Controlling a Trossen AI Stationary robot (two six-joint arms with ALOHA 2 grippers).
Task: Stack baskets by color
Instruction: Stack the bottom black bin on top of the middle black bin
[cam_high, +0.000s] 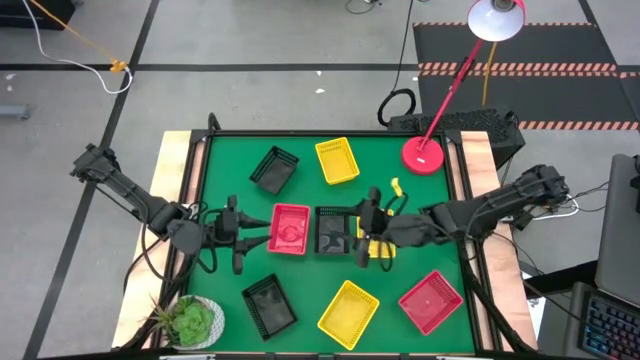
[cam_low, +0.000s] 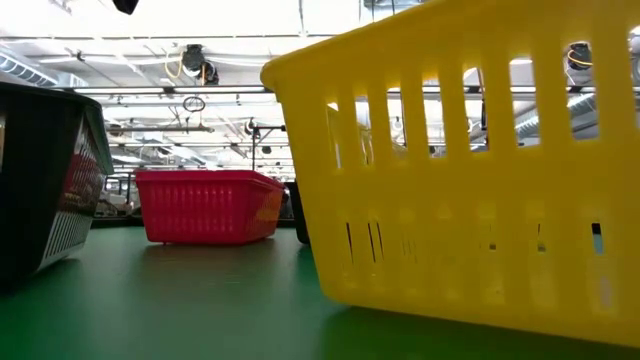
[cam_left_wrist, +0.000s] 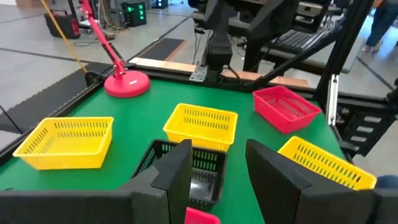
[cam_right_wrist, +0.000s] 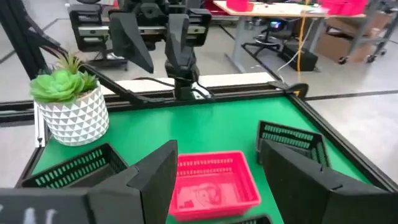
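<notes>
Hovered mid-frame over green worktop (cam_high: 420, 200): left gripper (cam_high: 262, 228), fingers spread, empty, beside red basket (cam_high: 290, 228); right gripper (cam_high: 352, 230), fingers spread, empty, over black basket (cam_high: 331, 230). Other baskets scattered around.

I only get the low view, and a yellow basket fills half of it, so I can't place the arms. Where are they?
Observer: Both reach to the table's middle. The left arm ends at the red basket, the right arm at the black basket beside it.
Operator: Holding anything?
Observer: No, both sets of jaws are open and empty.
Operator: What else is on the table?
Observer: A potted plant in a left-side corner and a red lamp in a right-side corner.
</notes>
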